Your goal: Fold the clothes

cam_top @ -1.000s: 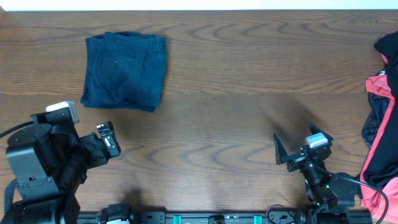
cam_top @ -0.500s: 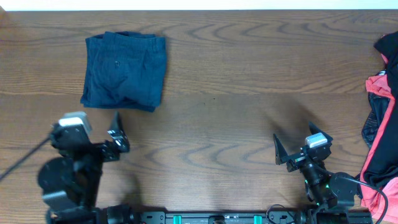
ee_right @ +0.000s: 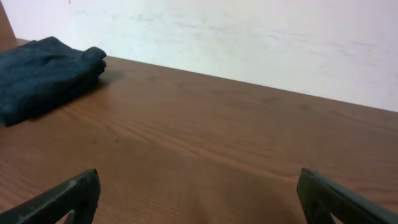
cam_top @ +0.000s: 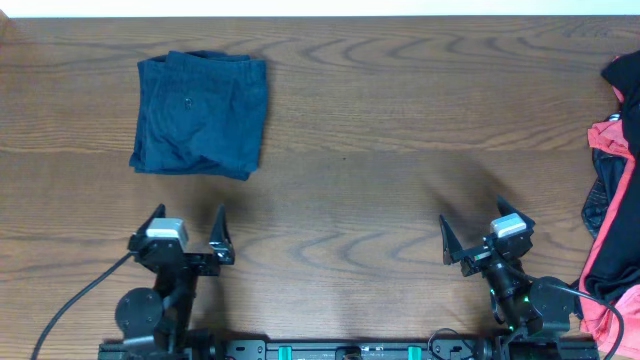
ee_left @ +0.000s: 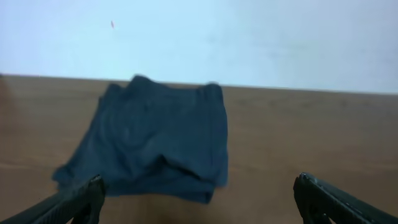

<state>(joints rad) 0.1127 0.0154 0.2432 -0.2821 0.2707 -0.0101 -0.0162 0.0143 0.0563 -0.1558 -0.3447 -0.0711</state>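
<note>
- Overhead view: folded navy shorts [cam_top: 200,113] lie flat on the table [cam_top: 380,150].
- Left gripper [cam_top: 186,222], near the shorts' front edge: jaws spread, holding nothing.
- Right gripper [cam_top: 474,226], well right of the shorts: likewise.
- Unfolded red-and-black clothes [cam_top: 612,200]: far right of the shorts.

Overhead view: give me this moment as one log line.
left gripper open, empty | right gripper open, empty | navy shorts folded, far left | red-black pile right edge, unfolded

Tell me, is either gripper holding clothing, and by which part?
Nothing is held. The left gripper and right gripper are both open and empty; the folded navy shorts lie apart from both.
</note>
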